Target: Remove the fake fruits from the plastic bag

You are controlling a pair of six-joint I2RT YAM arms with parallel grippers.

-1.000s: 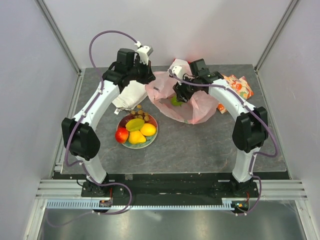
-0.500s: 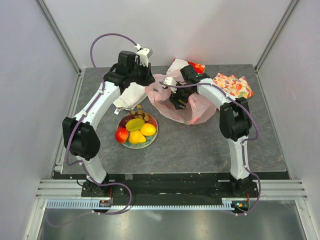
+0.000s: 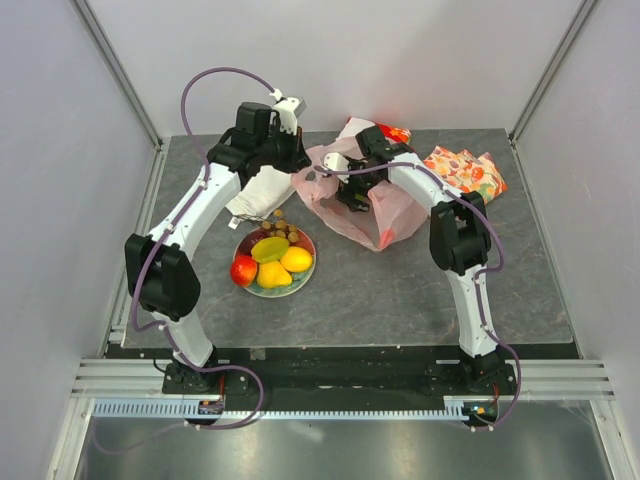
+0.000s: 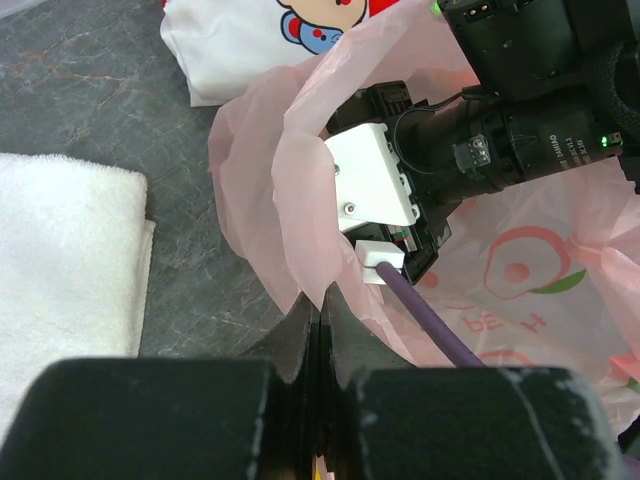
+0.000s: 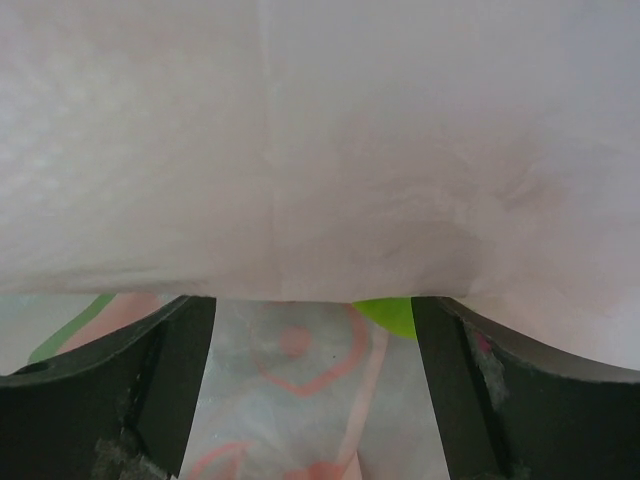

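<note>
Thin, limp bag (image 4: 262, 190) pinched at rim by left end effector (image 4: 318, 322); right end effector (image 5: 312, 330) spread inside, green fruit (image 5: 388, 314) just ahead, likely light, glossy, slippery, so grip across its middle.

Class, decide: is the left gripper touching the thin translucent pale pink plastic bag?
Touching. The left wrist view shows the left gripper shut on a fold of the plastic bag, with the film running down between its closed jaws.

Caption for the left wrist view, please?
Left gripper shut on the bag rim, holding it up as the right arm reaches inside; towel at left.
</note>
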